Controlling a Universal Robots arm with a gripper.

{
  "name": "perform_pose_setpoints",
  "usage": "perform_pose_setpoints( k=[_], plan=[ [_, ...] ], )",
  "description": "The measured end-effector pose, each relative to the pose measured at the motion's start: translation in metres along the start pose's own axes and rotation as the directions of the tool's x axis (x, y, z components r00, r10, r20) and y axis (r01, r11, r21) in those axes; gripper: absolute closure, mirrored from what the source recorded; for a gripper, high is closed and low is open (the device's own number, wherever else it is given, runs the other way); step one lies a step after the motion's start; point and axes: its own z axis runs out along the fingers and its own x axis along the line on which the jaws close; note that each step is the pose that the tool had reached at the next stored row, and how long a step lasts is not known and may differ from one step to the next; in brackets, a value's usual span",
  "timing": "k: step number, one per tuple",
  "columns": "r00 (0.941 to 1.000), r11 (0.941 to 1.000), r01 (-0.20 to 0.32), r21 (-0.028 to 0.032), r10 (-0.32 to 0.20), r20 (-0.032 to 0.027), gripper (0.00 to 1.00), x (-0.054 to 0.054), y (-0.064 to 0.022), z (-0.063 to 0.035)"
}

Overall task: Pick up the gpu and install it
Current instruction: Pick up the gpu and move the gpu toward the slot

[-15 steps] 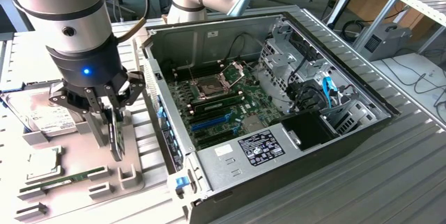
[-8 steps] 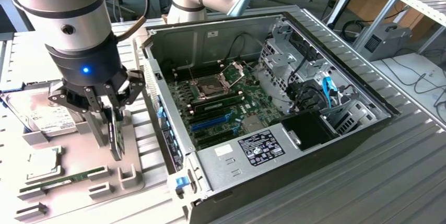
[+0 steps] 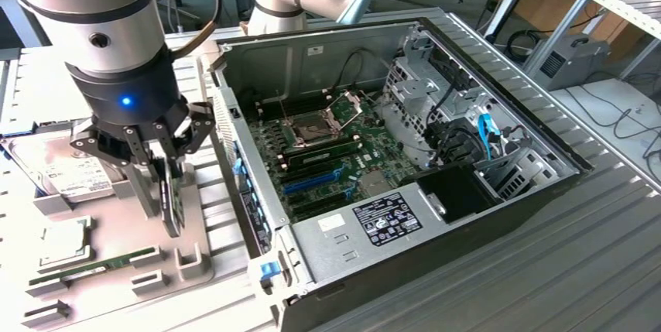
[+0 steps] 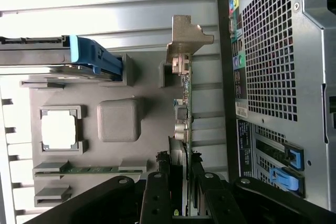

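While the end effector (image 4: 180, 163) pinches it, the green gpu (image 4: 185, 103) stands edge-on.

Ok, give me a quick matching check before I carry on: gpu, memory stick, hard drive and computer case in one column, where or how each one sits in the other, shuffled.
1 gpu
2 memory stick
3 hard drive
4 computer case

A standing on edge in a tray slot
B side open, motherboard showing
C on edge, clamped in the gripper
D silver, at the exterior view's left edge

Pairs: 1-C, 2-A, 3-D, 4-B
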Motion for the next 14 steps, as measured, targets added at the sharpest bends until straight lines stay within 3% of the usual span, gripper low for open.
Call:
perform_pose_setpoints(
  k=[14],
  plan=[
    [1.0000,1.0000,0.000,-0.0001,0.000,0.0000,0.74,-0.0001,0.0001,-0.0043]
  ],
)
